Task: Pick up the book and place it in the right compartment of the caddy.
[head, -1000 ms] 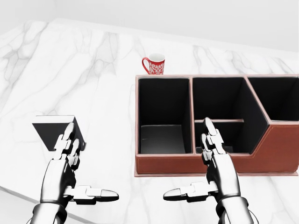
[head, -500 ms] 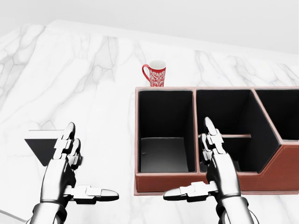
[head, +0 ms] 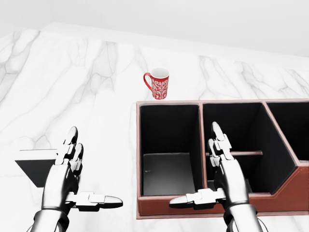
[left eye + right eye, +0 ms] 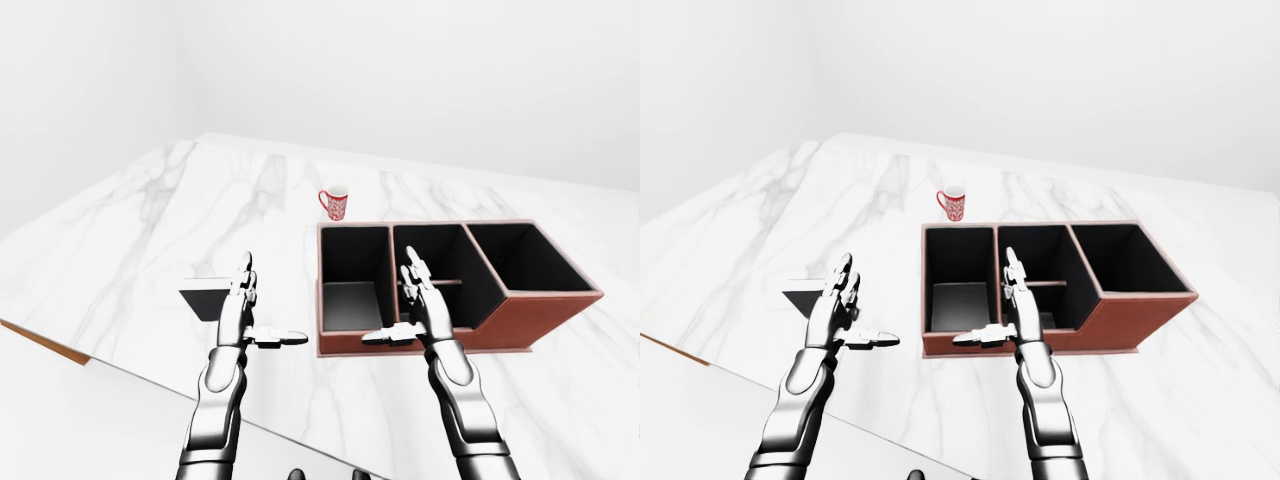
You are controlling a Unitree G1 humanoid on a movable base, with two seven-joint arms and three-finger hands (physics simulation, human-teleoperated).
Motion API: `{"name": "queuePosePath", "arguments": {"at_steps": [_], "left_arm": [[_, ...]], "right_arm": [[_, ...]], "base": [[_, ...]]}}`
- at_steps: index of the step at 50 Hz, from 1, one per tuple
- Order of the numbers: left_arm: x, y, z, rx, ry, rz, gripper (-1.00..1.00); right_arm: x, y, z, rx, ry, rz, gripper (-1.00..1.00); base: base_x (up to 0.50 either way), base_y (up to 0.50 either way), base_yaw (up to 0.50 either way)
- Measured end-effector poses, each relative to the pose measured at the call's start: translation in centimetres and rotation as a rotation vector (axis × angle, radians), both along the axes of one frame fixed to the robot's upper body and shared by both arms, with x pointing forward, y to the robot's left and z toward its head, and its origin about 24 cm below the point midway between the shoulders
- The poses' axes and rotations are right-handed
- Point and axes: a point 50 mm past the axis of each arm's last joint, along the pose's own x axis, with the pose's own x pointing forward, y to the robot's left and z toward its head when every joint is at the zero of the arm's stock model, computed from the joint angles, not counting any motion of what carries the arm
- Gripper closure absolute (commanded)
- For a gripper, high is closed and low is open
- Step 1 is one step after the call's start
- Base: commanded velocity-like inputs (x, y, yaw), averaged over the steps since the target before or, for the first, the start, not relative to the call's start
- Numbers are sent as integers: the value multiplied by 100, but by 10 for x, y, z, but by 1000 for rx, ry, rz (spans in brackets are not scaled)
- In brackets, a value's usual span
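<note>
On the counter point(image 4: 120, 250), book point(image 4: 205, 298) lies left of caddy point(image 4: 520, 315); mug point(image 3: 158, 83) above.

This is looking like a bare simulated room rather than any furnished home or office: plain white walls are surrounding a large white marble tabletop point(image 4: 150, 230) with grey veining, and nothing is hanging on them. What is sitting on the slab is hinting at a desk or study setting: a red patterned mug point(image 3: 158, 83), a brown leather-look caddy point(image 4: 1130, 320) with dark compartments, and a dark book point(image 3: 34, 164) lying near the left edge of the head view.
</note>
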Motion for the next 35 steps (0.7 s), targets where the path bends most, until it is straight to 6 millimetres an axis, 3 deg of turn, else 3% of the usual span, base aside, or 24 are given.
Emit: {"name": "queuePosePath", "arguments": {"at_steps": [35], "left_arm": [[-1, 0, 2, -17, -20, -9, -100]], "right_arm": [[0, 1, -4, 0, -1, 9, -100]], "base": [[0, 0, 0]]}}
